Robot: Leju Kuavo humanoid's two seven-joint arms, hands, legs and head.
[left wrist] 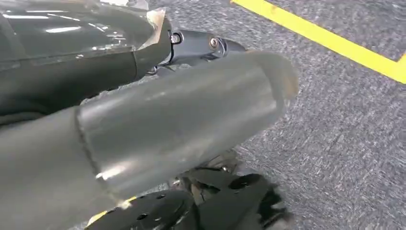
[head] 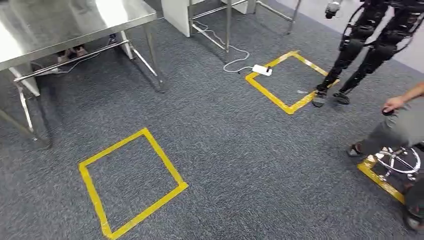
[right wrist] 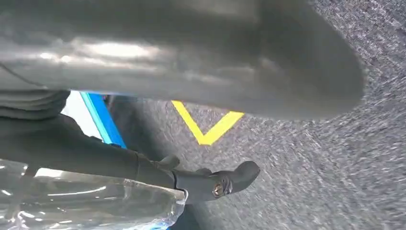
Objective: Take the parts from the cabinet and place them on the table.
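Note:
The steel table (head: 75, 20) stands at the far left of the head view, its top bare where it shows. My left hand (left wrist: 182, 120) hangs over the carpet, its thick grey thumb across the view. A dark finger (left wrist: 210, 44) lies beside a glossy dark surface under clear film (left wrist: 86, 28). My right hand (right wrist: 191, 57) also hangs low, and a dark finger (right wrist: 215, 184) lies along crinkled clear plastic (right wrist: 95, 201). Whether either hand holds a part is hidden.
A yellow taped square (head: 132, 182) marks the carpet near me, another (head: 290, 80) lies farther off with a white power strip (head: 262, 70). A second dark robot (head: 370, 45) stands at the far right. A person (head: 400, 127) sits on a stool (head: 402, 162).

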